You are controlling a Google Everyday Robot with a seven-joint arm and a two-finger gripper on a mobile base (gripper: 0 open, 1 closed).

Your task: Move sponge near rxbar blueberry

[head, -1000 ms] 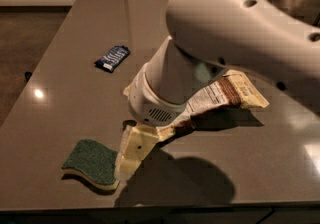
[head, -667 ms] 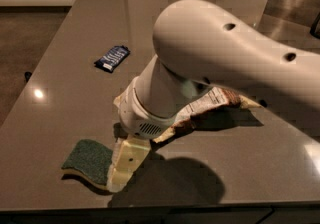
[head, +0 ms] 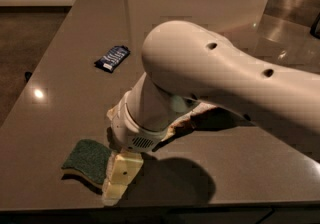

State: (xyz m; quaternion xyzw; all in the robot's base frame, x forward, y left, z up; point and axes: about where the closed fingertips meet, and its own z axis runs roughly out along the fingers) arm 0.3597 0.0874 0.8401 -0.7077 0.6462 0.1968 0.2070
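The sponge (head: 88, 159) lies flat near the table's front left edge, dark green top up, with a pale layer at its front edge. The rxbar blueberry (head: 112, 58), a small dark blue wrapper with white lettering, lies farther back and to the left on the table. My gripper (head: 119, 177) hangs at the end of the big white arm (head: 210, 78), with one pale finger (head: 120, 175) down at the sponge's right edge, touching or nearly touching it.
A brown-and-cream snack bag (head: 192, 118) lies mostly hidden behind the arm. A metal container (head: 292, 5) holding dark brown pieces stands at the back right. The grey table's front edge (head: 165, 209) is just below the gripper. The floor lies to the left.
The arm has swung left and lowered, bringing the gripper closer to the sponge's right edge. It now hides more of the snack bag. The sponge and bar have not moved.
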